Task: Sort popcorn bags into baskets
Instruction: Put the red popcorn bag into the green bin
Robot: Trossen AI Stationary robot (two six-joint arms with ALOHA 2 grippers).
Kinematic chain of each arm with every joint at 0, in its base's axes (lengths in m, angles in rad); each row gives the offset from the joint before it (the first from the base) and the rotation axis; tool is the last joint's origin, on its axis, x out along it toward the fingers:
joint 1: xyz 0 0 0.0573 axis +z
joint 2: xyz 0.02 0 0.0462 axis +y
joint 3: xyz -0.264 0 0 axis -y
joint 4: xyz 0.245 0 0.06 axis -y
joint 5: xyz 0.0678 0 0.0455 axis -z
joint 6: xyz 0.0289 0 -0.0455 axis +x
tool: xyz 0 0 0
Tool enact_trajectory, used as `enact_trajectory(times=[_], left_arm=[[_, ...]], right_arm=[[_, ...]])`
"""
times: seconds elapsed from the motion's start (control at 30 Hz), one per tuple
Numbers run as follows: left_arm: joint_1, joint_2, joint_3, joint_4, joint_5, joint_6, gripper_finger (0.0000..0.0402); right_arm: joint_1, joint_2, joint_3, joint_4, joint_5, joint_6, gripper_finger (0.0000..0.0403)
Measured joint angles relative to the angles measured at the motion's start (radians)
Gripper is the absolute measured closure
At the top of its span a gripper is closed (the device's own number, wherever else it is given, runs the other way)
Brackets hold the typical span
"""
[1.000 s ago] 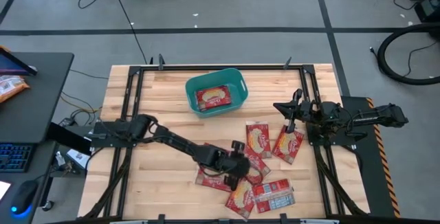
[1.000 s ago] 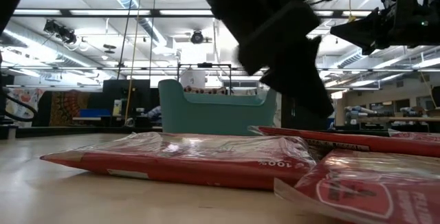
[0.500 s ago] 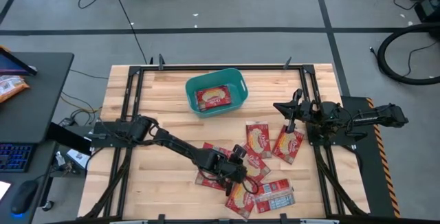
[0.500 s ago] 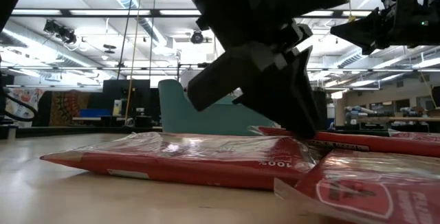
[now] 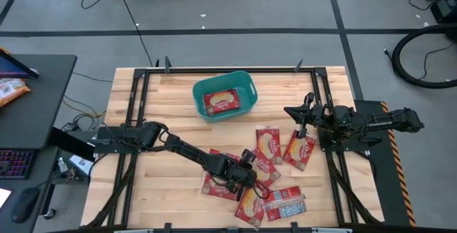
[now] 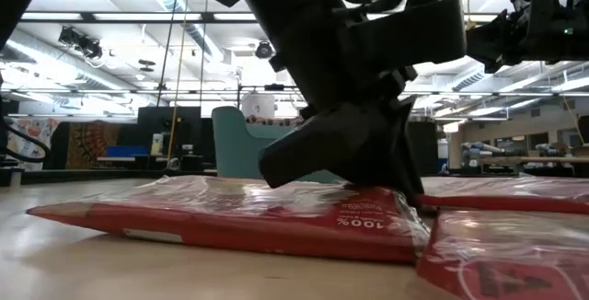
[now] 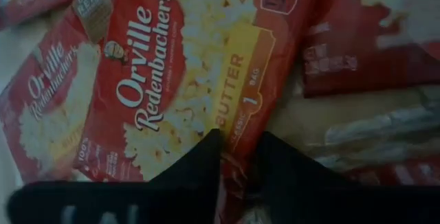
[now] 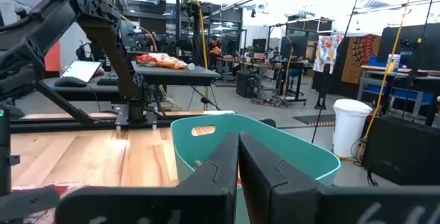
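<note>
Step in hand: pick from pile. Left gripper (image 7: 237,157) was down on bag (image 7: 184,80) in near-centre pile, fingers narrow, pinching its glossy, crinkly film edge. Next, likely: lift clear, carry to tub (image 5: 246,88), rounded teal plastic, one bag (image 5: 222,101) inside. Right gripper (image 5: 300,111) waited at right edge, fingers together, empty.

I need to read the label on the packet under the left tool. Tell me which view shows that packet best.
The left wrist view: the popcorn bag fills it, with the brand and "BUTTER" readable above the left tool. The high view shows the bag small and partly covered by the arm. The low view shows it edge-on. The right wrist view misses it.
</note>
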Motion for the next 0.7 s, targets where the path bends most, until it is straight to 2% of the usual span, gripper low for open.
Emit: enact_trajectory(times=[0.13,0.17,0.3,0.43,0.7], left_arm=[[0.01,-0.001,0.0,-0.003,-0.004,-0.115,0.0383],[0.011,-0.003,0.0,-0.004,-0.005,-0.133,0.039],[0.011,-0.026,-0.004,-0.04,-0.017,-0.146,0.0391],[0.014,-0.096,-0.006,-0.097,-0.082,-0.151,0.0396],[0.038,-0.27,-0.005,-0.243,-0.311,-0.23,0.0399]], right_arm=[[0.0,0.0,0.0,0.0,0.0,0.0,0.0383],[0.0,0.0,0.0,-0.001,0.0,0.0,0.0383],[0.0,0.0,0.0,0.0,0.0,0.0,0.0383],[0.0,0.0,0.0,0.001,0.0,0.0,0.0383],[0.0,0.0,0.0,0.001,0.0,0.0,0.0383]])
